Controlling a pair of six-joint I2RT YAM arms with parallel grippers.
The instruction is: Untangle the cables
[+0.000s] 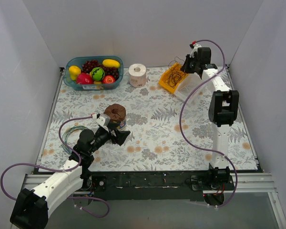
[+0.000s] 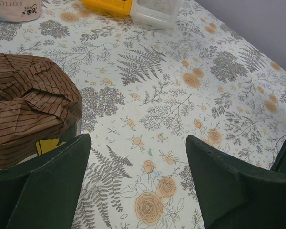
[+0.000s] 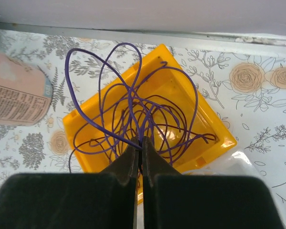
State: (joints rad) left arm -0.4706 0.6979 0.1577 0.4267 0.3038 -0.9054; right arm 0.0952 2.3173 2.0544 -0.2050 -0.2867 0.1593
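Observation:
The cables point(image 3: 133, 105) are thin purple wires in loose overlapping loops, lying in and rising above a yellow tray point(image 3: 205, 124) at the table's far right; in the top view the cables point(image 1: 172, 78) look dark. My right gripper point(image 3: 140, 141) is shut on a few strands of the cables, just above the tray; it also shows in the top view point(image 1: 186, 67). My left gripper point(image 2: 138, 157) is open and empty, low over the floral cloth beside a brown paper-wrapped object point(image 2: 28, 102), far from the cables. It shows in the top view point(image 1: 118, 136).
A toilet roll point(image 1: 137, 74) stands left of the yellow tray. A clear plastic lid point(image 1: 187, 87) lies against the tray's right side. A blue bowl point(image 1: 115, 61) of toy fruit sits far left. A greenish wound coil point(image 1: 72, 131) lies by the left arm.

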